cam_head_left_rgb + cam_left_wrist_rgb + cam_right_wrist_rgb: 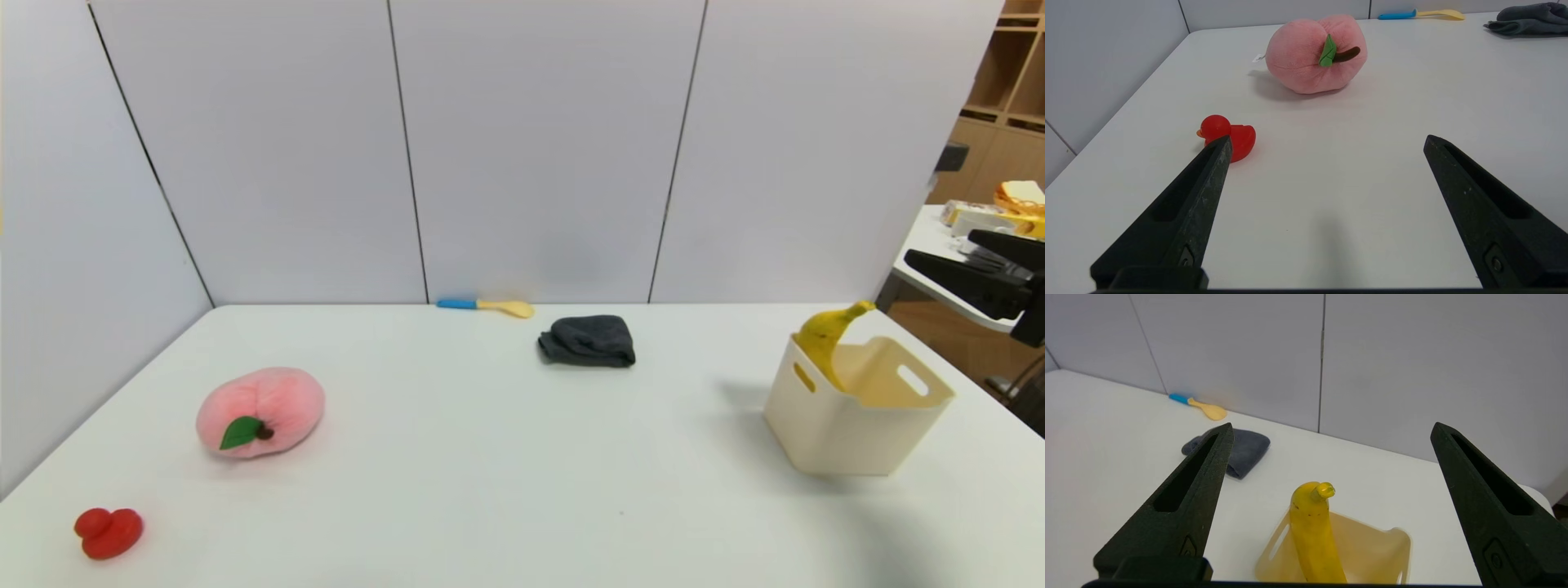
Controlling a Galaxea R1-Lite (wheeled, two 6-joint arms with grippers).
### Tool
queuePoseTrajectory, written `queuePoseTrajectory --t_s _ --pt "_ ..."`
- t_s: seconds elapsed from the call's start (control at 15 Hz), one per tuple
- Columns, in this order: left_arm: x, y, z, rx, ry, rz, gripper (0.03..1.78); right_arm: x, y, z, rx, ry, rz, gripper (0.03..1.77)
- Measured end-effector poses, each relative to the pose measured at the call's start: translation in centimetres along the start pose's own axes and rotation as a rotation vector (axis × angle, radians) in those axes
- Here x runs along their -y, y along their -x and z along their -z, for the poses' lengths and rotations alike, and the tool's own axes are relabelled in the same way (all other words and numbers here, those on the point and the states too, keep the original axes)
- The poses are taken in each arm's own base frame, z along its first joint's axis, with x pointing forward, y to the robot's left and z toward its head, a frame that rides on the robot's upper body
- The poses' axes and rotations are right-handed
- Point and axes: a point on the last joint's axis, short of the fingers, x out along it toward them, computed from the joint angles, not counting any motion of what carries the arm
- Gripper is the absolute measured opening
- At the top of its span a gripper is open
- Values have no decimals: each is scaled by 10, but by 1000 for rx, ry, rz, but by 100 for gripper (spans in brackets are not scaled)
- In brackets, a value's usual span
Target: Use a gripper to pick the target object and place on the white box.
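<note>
The yellow banana [823, 339] stands on end inside the white box [849, 425] at the table's right, leaning on the box's left wall with its stem tip poking above the rim. In the right wrist view the banana [1312, 531] and the box [1372, 551] lie below my right gripper [1331, 433], which is open and empty. In the head view the right gripper [939, 263] hangs above and to the right of the box, clear of it. My left gripper [1327, 141] is open over bare table by a red duck; it does not show in the head view.
A pink plush peach [261, 411] and a red toy duck [108, 532] sit at the table's left. A dark grey folded cloth [588, 340] lies mid-back, a yellow spoon with blue handle [488, 306] against the back wall. Grey panels enclose the back and left.
</note>
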Motion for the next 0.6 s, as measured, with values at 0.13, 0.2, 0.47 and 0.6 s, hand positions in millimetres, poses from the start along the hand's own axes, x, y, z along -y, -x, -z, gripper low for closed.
queuePoseTrajectory --t_s 0.13,0.2,0.47,0.6 --pt "0 0 0 0 0 0 169 -11 18 -4 18 -6 66 167" --pt "0 0 0 0 0 0 169 -18 27 -3 19 -7 79 168" --pt "0 0 0 0 0 0 169 -49 65 6 28 -7 80 169" --pt "0 0 0 0 0 0 169 -65 84 14 26 -7 57 169"
